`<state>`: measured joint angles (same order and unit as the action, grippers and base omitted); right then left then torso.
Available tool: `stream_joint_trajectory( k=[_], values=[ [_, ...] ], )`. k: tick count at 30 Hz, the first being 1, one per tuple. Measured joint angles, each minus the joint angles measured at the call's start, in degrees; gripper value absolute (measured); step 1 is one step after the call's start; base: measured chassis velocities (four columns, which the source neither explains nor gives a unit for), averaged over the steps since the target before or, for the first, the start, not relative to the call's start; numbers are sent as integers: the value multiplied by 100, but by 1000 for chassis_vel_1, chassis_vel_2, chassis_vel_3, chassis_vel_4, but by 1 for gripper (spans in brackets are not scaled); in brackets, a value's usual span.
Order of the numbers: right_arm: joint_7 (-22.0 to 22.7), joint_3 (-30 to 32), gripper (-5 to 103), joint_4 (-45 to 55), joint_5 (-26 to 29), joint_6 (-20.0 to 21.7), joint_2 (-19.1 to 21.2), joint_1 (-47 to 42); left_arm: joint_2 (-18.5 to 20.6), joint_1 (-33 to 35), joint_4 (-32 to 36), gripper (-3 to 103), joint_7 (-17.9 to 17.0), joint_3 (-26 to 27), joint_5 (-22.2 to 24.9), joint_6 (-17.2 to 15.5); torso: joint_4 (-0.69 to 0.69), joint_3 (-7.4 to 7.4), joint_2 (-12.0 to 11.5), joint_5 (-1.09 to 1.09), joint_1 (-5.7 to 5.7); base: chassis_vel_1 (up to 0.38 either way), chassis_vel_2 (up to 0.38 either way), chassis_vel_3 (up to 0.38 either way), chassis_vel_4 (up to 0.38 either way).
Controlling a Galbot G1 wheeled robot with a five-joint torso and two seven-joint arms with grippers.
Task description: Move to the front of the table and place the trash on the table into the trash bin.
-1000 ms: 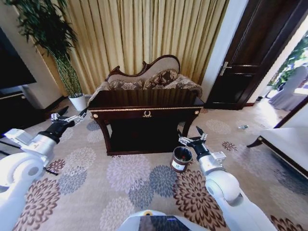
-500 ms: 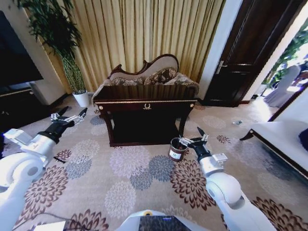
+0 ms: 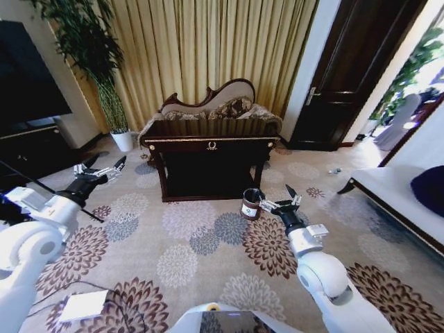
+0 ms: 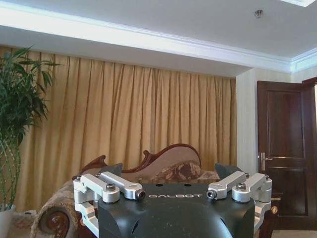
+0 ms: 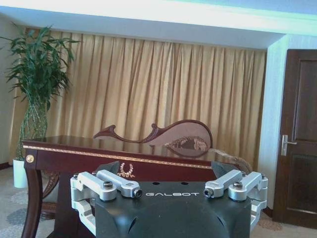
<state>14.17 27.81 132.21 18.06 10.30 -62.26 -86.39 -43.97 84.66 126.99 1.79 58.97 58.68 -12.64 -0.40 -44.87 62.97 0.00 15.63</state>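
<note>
Dark glossy worktop (image 3: pixel 211 139) stands before a carved sofa (image 3: pixel 215 107), well ahead across the flowered carpet (image 3: pixel 180 236). Nearer, the trash bin (image 3: pixel 251 204) sits just beside the right gripper (image 3: pixel 280 203), fingers spread. Left gripper (image 3: pixel 99 169) hovers released, well apart.

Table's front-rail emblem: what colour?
Gold, a wreath emblem on the dark table; clearest in the right wrist view.
</note>
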Motion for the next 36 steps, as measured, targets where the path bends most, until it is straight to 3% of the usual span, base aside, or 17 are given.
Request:
stream_joint_trajectory(
  k=[9, 12, 16, 23, 29, 36],
  values=[
    [287, 9, 100, -60, 200, 151, 19, 195, -251, 258, 57, 100, -14, 80, 96, -69, 0, -3, -4, 1, 6, 0, 0, 0, 0],
    [689, 123, 100, -167, 60, 433, 98, 257, -458, 476, -173, 100, 78, 207, 70, -92, 1, -1, -2, 0, 2, 0, 0, 0, 0],
    [837, 211, 100, -179, 67, 701, 202, 240, -559, 644, -238, 100, 161, 330, -7, -178, 1, -1, -2, 0, 2, 0, 0, 0, 0],
    [814, 136, 100, -138, 403, 853, 406, 223, -572, 731, -313, 100, 210, 384, -34, -159, -1, -1, -2, 1, 2, 0, 0, 0, 0],
    [335, -136, 100, 76, 961, 802, 428, 178, -505, 635, -520, 100, 386, 342, 43, -63, -1, -1, -2, -1, 2, 0, 0, 0, 0],
    [239, -308, 100, -228, 1075, 783, 405, 544, -484, 416, -603, 100, 296, 121, 89, -102, 0, -1, -1, 0, 2, 0, 0, 0, 0]
  ],
)
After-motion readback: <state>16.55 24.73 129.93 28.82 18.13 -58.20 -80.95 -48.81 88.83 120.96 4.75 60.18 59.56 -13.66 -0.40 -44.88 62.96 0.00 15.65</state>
